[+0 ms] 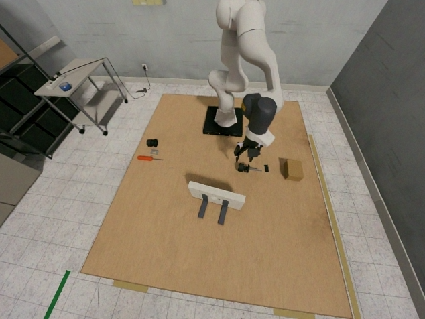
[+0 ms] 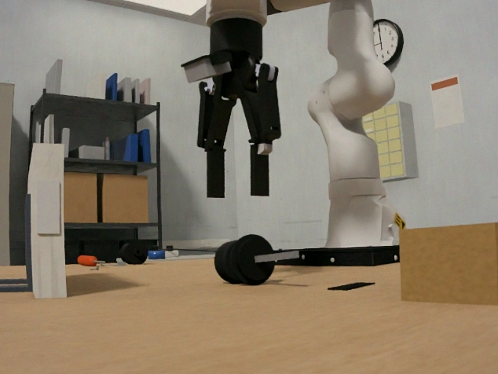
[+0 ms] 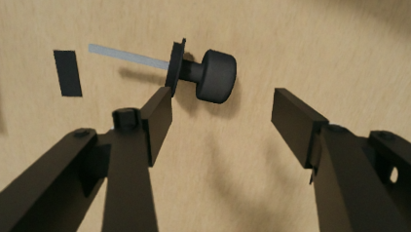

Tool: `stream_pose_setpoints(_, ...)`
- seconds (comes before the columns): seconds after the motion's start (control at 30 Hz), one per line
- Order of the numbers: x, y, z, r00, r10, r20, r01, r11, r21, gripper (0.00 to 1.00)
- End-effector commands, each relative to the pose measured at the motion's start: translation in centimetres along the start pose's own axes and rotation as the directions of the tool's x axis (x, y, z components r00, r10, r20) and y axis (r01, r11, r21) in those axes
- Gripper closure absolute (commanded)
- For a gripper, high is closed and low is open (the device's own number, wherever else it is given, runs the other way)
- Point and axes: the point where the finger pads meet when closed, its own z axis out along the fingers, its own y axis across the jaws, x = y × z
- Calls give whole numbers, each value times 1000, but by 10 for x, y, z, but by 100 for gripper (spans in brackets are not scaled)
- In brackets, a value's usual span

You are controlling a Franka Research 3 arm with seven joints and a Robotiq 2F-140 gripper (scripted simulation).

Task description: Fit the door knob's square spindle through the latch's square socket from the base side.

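Observation:
The black door knob (image 1: pixel 243 167) with its grey square spindle (image 1: pixel 254 168) lies on its side on the wooden board. It also shows in the exterior view (image 2: pixel 241 265) and the wrist view (image 3: pixel 205 72). My gripper (image 1: pixel 245 158) hangs a little above the knob, fingers pointing down, open and empty; it also shows in the exterior view (image 2: pixel 237 188) and the wrist view (image 3: pixel 221 122). The white wood panel with the latch (image 1: pixel 216 198) stands upright on two dark feet nearer the camera, and at the left edge of the exterior view (image 2: pixel 45 221).
A cardboard box (image 1: pixel 293 169) sits right of the knob. A small black flat plate (image 1: pixel 266 168) lies between knob and box. A second black knob (image 1: pixel 151 142), a small metal plate (image 1: pixel 154 151) and an orange screwdriver (image 1: pixel 148 158) lie at the board's left edge.

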Motion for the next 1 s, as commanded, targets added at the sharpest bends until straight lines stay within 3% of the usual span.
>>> stream_pose_setpoints(0.0,3,0,1,962,-273,-22,274,961,30,43)
stream_pose_setpoints(0.2,3,0,6,903,-429,-23,429,903,13,43)
stream_pose_setpoints(0.43,3,0,10,806,-591,-26,592,806,9,43)
stream_pose_setpoints(0.5,3,0,10,806,-591,-26,592,806,9,43)
stream_pose_setpoints(0.53,3,0,10,762,-648,-27,648,762,6,43)
stream_pose_setpoints(0.97,3,-1,22,492,-870,-28,870,493,-8,43)
